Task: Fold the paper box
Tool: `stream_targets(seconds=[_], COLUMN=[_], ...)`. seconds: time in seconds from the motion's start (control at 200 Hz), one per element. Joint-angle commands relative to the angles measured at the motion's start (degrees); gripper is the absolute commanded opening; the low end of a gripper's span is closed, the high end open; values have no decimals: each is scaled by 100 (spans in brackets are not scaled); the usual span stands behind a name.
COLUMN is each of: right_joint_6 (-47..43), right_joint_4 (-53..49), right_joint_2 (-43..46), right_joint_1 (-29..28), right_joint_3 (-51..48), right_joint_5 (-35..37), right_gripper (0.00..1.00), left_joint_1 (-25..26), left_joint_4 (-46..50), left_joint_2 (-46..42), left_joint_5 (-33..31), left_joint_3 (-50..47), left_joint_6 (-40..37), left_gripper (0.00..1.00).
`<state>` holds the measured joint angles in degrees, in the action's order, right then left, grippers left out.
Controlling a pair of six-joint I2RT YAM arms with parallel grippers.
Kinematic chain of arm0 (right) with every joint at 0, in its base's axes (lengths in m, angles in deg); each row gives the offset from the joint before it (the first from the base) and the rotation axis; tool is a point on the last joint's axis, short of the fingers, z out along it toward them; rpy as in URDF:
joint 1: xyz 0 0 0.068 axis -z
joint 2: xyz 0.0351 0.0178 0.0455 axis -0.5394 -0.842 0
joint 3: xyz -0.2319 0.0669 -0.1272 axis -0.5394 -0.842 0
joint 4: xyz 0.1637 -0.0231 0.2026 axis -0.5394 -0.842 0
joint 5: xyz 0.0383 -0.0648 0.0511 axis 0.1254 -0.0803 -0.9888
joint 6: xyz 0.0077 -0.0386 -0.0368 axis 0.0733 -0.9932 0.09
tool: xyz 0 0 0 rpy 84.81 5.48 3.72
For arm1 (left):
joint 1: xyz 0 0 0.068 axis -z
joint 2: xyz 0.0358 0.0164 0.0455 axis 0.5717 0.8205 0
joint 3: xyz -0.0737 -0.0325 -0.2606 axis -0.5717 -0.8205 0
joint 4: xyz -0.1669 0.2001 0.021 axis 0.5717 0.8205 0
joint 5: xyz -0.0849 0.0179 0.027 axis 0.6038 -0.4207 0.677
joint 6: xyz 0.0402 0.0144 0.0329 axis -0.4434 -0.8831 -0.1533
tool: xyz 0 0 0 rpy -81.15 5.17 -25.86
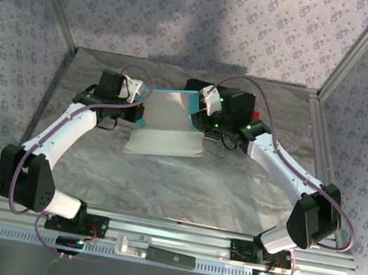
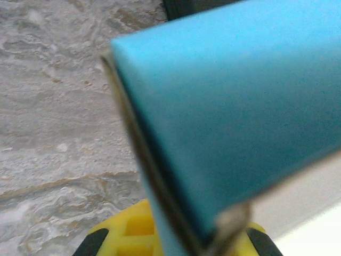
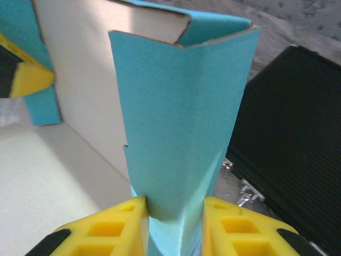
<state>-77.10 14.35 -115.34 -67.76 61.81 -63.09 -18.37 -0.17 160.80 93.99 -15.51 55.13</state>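
Paper box, partly folded, is held up above a grey marbled bench, about midway between the left and right edges and toward the far edge. Its broad white face is turned up, and strips of bright cyan show along the left and right sides where flaps stand raised. The near flap extends above the bench toward the arms.

The left gripper is at the box's left side. In the left wrist view a blurred cyan flap, bent into a corner, runs down between its yellow pads, and the jaws appear clenched on it.

The right gripper is at the box's right side. In the right wrist view an upright cyan flap, creased down its middle, sits between the two yellow pads with both touching it, so the jaws are grasping the card. The white inner wall of the box is to the left of that flap.

A black case sits just behind the right gripper, nearer the far edge of the bench and beside the box's right side.
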Motion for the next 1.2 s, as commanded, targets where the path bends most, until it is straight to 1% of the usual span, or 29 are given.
stream_targets(seconds=[0.0, 0.055, 0.08, 0.175, 0.31, 0.385, 0.535, 0.69, 0.75, 0.815, 0.85, 0.934, 1.034, 1.079, 1.154, 1.194], right_joint_6=[96, 256, 340, 617, 961, 1109, 1266, 1419, 1512, 1543, 1553, 1579, 1446, 1240, 1147, 1124], right_joint_4=[462, 711, 834, 1244, 1531, 1604, 1596, 1471, 1369, 1380, 1389, 1493, 1763, 1873, 1945, 1976], right_joint_2=[-217, -247, -264, -361, -591, -732, -997, -1169, -1232, -1303, -1337, -1328, -1229, -1192, -1170, -1158], right_joint_1=[-482, -558, -574, -583, -585, -569, -525, -460, -445, -436, -410, -237, -7, 95, 289, 367], right_joint_3=[-157, -382, -652, -1087, -1402, -1476, -1474, -1408, -1368, -1355, -1353, -1394, -1520, -1568, -1583, -1600], right_joint_5=[619, 934, 1085, 1506, 1984, 2170, 2405, 2608, 2696, 2704, 2677, 2408, 1787, 1482, 905, 743], right_gripper=[24, 21, 20, 18, 16, 14, 9, 4, 4, 11, 13, 15, 18, 18, 18, 18], left_joint_1=[579, 785, 858, 1077, 1498, 1667, 1783, 1841, 1858, 1879, 1876, 1875, 1889, 1881, 1884, 1885], left_joint_4=[-173, -334, -448, -940, -1392, -1582, -1739, -1822, -1853, -1862, -1846, -1813, -1746, -1706, -1575, -1515], left_joint_2=[-29, 45, 83, 270, 680, 929, 1361, 1528, 1566, 1609, 1643, 1716, 1807, 1861, 2008, 2079], left_joint_5=[126, -244, -387, -686, -1285, -1474, -1656, -1801, -1816, -1810, -1808, -1795, -1801, -1813, -1829, -1843], left_joint_3=[73, -57, -129, -376, -423, -377, -238, -257, -285, -295, -292, -283, -275, -259, -160, -117], left_joint_6=[-83, -35, 19, 211, 266, 284, 314, 303, 297, 285, 284, 250, 194, 174, 149, 153], left_gripper=[0, 0, 0, 0, 0, 0, 0, 0, 0, 0, 0, 0, 0, 0, 0, 0])
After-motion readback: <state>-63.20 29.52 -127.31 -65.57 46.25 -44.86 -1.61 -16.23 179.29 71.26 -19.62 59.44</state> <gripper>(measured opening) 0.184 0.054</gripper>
